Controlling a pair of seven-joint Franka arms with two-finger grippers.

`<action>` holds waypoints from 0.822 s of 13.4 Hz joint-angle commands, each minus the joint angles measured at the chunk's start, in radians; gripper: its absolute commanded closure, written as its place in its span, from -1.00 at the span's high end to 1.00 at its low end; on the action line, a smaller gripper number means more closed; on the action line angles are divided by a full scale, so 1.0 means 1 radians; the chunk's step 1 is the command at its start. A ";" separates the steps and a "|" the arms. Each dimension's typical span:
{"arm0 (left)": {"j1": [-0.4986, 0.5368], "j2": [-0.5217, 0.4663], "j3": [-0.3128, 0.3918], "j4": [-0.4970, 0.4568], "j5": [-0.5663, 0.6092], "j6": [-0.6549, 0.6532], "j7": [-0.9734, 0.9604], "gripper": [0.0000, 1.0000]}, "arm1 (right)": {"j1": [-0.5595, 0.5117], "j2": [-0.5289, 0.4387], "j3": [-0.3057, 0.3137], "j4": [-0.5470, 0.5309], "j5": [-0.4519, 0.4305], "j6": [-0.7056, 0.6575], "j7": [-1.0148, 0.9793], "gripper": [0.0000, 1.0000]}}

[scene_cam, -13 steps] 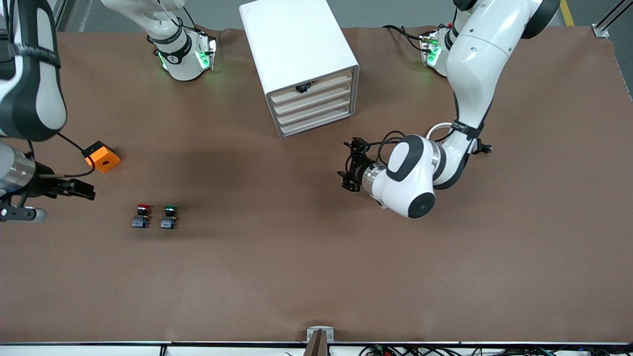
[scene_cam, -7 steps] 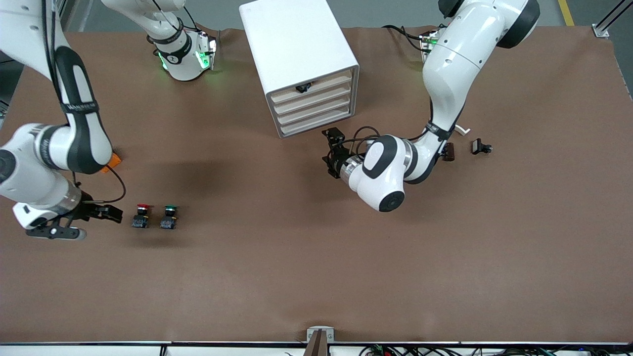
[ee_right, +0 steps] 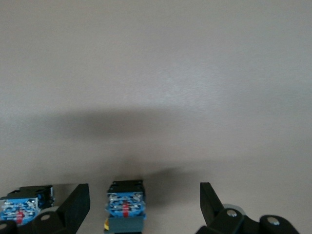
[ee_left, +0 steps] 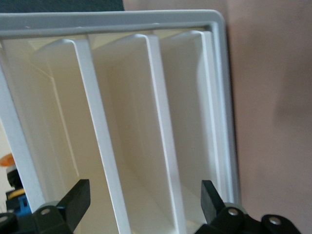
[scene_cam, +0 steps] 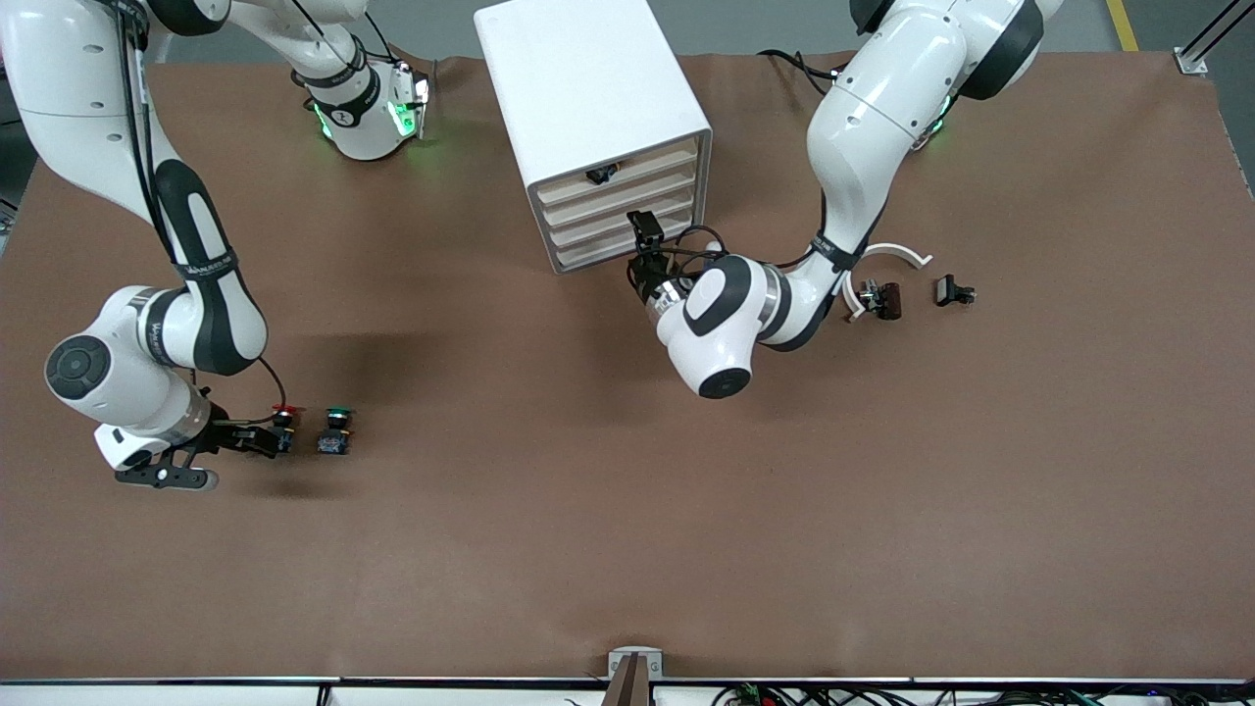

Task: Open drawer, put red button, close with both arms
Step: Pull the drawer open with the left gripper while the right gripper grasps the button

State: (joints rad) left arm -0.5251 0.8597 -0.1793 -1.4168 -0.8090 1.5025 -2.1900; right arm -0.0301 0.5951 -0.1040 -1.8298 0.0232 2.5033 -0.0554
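White cabinet (scene_cam: 588, 88) with pale beige drawer fronts (scene_cam: 620, 201). Red cap on one button (scene_cam: 284, 409), green cap on the other button (scene_cam: 338, 414), blue bases under both. Brown table (scene_cam: 686, 510). White arms (scene_cam: 863, 127) banded in black, black grippers (scene_cam: 642, 235).

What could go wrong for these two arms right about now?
The red button stands right beside the green button; the open right gripper closing in could knock or grab the wrong one. The open left gripper sits at the cabinet front, whose drawer fronts look alike, so it might pull the wrong drawer.
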 commanded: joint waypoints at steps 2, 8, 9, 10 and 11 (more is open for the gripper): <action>0.004 0.018 0.006 0.016 -0.070 -0.073 -0.040 1.00 | -0.007 0.015 0.017 0.001 0.017 0.006 -0.032 1.00; 0.002 0.053 0.006 0.019 -0.191 -0.073 -0.131 0.95 | -0.013 0.037 0.017 -0.002 0.017 0.002 -0.049 1.00; -0.004 0.055 0.006 0.018 -0.194 -0.073 -0.143 0.88 | -0.011 0.038 0.017 -0.011 0.017 0.003 -0.049 1.00; -0.012 0.055 0.007 0.018 -0.196 -0.073 -0.146 0.85 | -0.011 0.038 0.017 -0.014 0.017 0.005 -0.049 1.00; -0.012 0.059 0.006 0.018 -0.197 -0.073 -0.157 0.75 | -0.011 0.038 0.017 -0.019 0.018 0.003 -0.049 1.00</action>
State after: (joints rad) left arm -0.5266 0.9050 -0.1771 -1.4168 -0.9820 1.4484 -2.3150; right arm -0.0329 0.6379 -0.0944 -1.8329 0.0238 2.5021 -0.0842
